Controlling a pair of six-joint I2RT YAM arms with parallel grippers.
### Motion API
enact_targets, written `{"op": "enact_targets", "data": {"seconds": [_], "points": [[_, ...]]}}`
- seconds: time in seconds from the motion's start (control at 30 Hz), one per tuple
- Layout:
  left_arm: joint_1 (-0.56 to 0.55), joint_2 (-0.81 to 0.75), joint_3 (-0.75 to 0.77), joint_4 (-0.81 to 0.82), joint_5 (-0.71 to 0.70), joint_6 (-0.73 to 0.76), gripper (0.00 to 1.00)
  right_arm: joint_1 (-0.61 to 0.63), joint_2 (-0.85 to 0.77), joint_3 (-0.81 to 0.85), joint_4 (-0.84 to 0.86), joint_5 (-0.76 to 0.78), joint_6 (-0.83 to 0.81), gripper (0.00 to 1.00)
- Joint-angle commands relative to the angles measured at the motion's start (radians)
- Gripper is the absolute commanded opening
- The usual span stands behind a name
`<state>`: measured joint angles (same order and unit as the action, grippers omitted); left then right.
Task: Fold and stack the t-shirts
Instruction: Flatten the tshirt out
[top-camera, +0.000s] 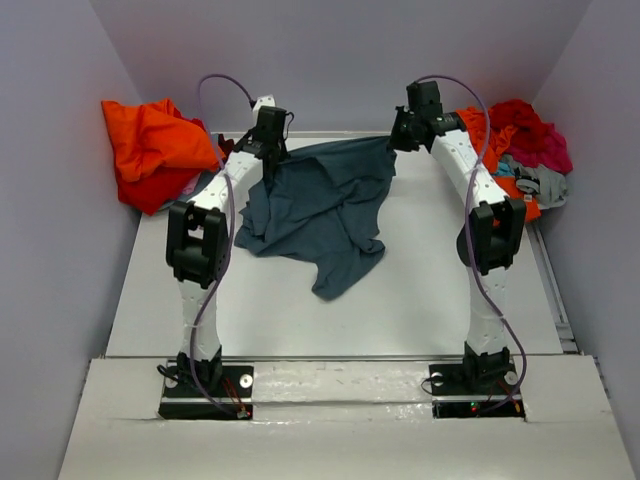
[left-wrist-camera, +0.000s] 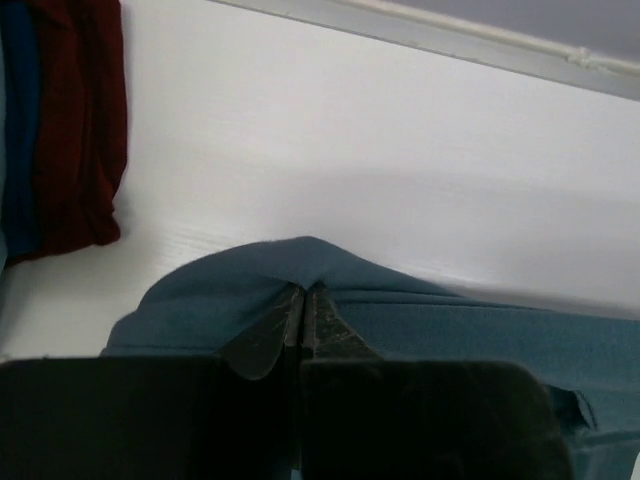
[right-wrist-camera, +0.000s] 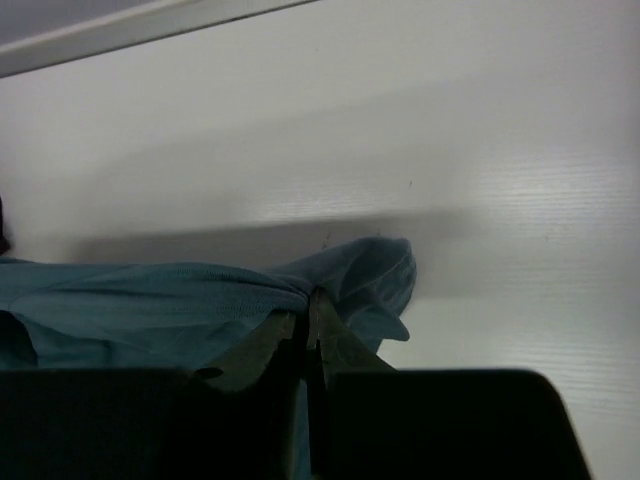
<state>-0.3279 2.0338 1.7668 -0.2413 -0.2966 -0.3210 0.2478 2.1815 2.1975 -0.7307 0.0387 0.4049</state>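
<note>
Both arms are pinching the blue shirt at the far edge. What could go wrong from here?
1. Slip: the left fingers and right fingers hold only a thin tip pinch of the shirt; a pull could free it.
2. Bad spread: its near part lies bunched and twisted, so wrinkles may get folded in.
3. Snag: the orange pile lies close to the left fingers.

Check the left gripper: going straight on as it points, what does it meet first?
The blue shirt that the left gripper is shut on. Past that fold, probably the bare table, though depth is unclear.
</note>
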Motion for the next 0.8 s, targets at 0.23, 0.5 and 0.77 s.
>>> {"op": "enact_targets", "data": {"seconds": [0.23, 0.5, 0.77], "points": [[0.165, 0.203, 0.332, -0.279, -0.023, 0.016, 0.06, -0.153, 0.067, 0.065, -0.024, -0.074, -0.021, 0.07], [0.208, 0.177, 0.205, -0.23, 0.016, 0.002, 0.63, -0.153, 0.101, 0.054, -0.03, -0.12, -0.032, 0.36], [0.182, 0.023, 0.111, -0.174, 0.034, 0.016, 0.92, -0.141, -0.003, -0.005, -0.021, -0.155, -0.038, 0.85]]}}
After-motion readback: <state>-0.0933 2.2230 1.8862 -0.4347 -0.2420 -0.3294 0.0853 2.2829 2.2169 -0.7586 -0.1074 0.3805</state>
